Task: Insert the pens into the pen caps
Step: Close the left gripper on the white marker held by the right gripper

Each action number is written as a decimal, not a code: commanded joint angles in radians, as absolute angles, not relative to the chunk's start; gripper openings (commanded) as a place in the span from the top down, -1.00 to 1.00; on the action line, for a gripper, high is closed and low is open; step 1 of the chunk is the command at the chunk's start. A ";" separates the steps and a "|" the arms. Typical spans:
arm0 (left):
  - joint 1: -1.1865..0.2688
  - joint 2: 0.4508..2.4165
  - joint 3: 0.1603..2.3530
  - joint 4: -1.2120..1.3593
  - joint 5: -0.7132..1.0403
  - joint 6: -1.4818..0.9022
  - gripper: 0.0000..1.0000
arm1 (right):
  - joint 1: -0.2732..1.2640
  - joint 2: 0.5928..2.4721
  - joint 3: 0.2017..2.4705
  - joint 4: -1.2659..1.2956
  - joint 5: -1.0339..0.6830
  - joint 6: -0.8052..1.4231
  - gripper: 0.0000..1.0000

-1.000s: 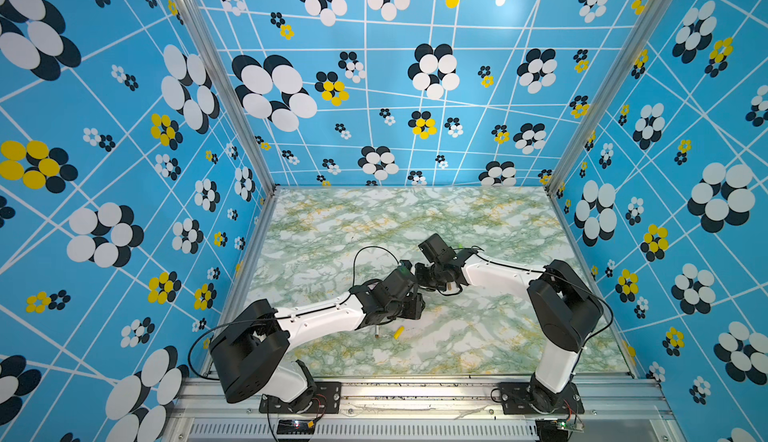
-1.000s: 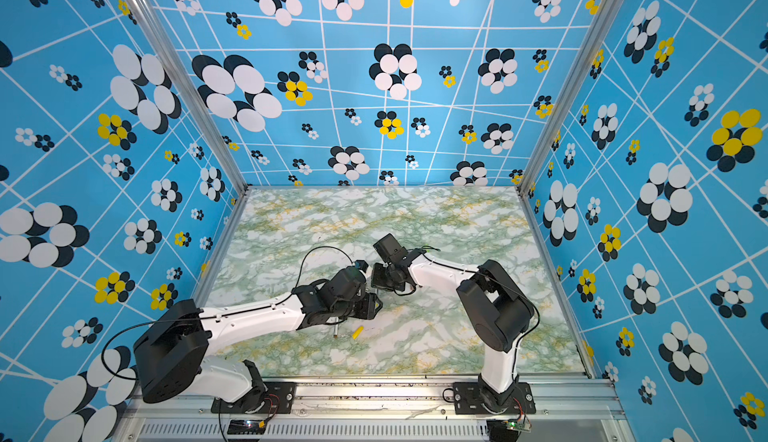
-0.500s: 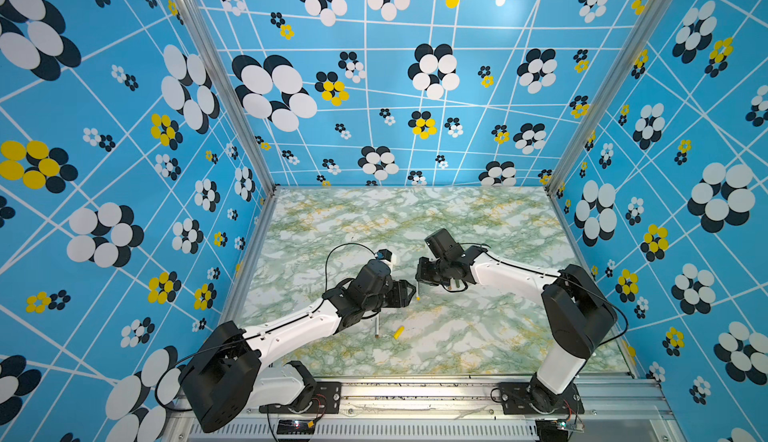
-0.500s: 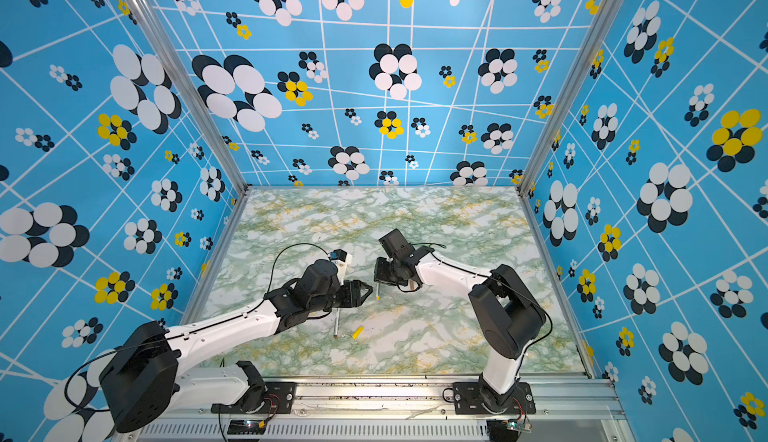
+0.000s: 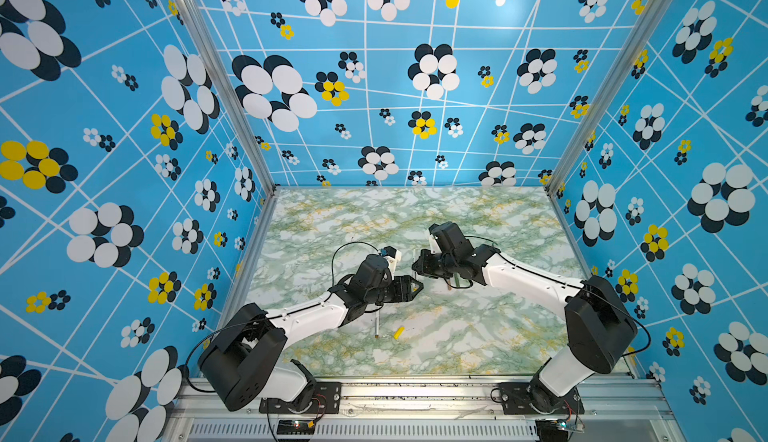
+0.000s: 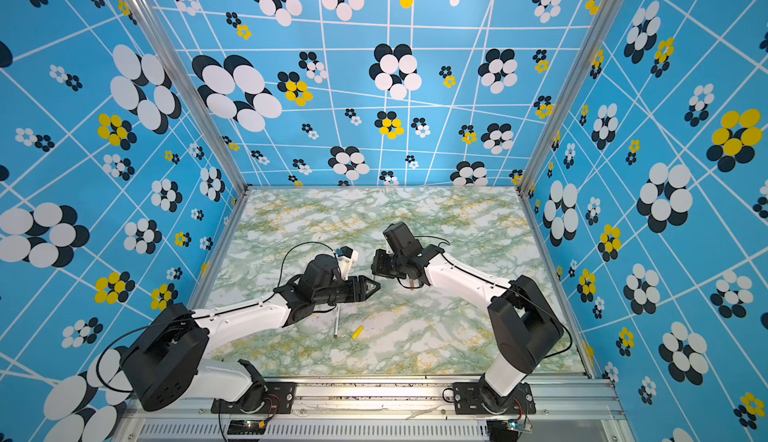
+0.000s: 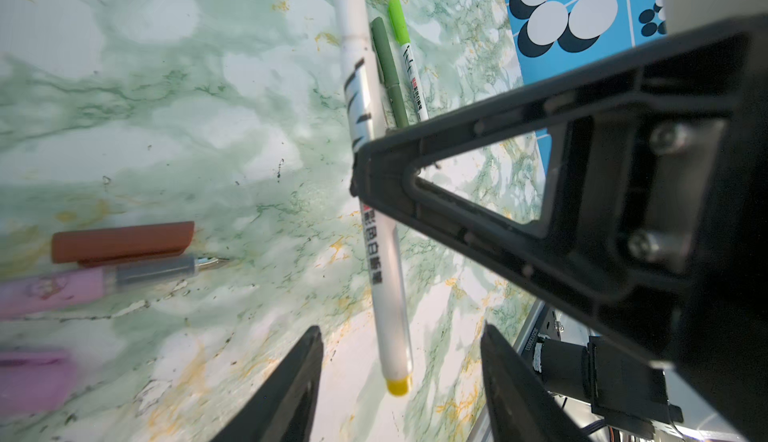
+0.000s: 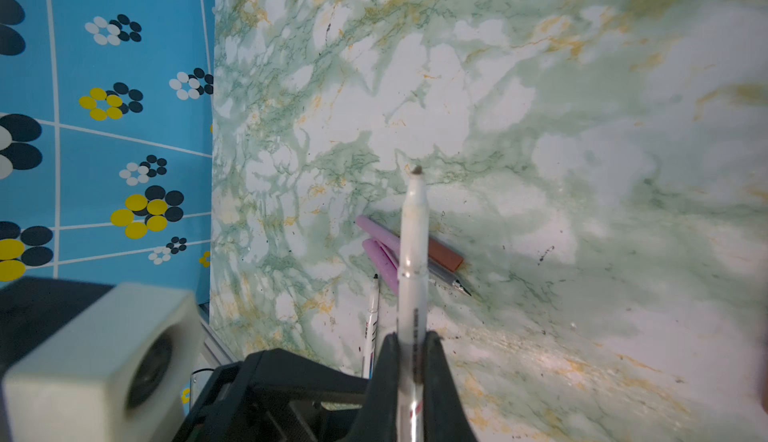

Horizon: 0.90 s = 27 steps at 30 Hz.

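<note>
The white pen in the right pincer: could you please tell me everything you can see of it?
The white pen is a plastic-looking barrel with black printing, uncapped, tapering to a dark tip. The left wrist view shows a yellow plug at its rear end. The right pincer is shut on its barrel, holding it above the marble table; nothing else touches it.

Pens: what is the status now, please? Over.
Right gripper shut on white pen, tip bare. Left gripper open, empty. Yellow cap loose on table. Nothing seen in the way.
</note>
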<state>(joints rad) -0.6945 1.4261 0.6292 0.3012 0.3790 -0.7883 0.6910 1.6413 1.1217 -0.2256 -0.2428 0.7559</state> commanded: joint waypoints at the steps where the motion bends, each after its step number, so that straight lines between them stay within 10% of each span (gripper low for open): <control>1: -0.681 1.448 0.637 0.365 0.411 -0.810 -0.16 | 0.686 1.603 1.100 -0.200 -0.276 0.762 0.79; 27: -0.664 1.470 0.670 0.350 0.393 -0.815 0.86 | 0.686 1.574 1.072 -0.172 -0.293 0.756 0.72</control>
<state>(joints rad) -0.6693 1.4651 0.6430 0.3576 0.3935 -0.8268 0.6891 1.6058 1.0813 -0.1745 -0.2897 0.7567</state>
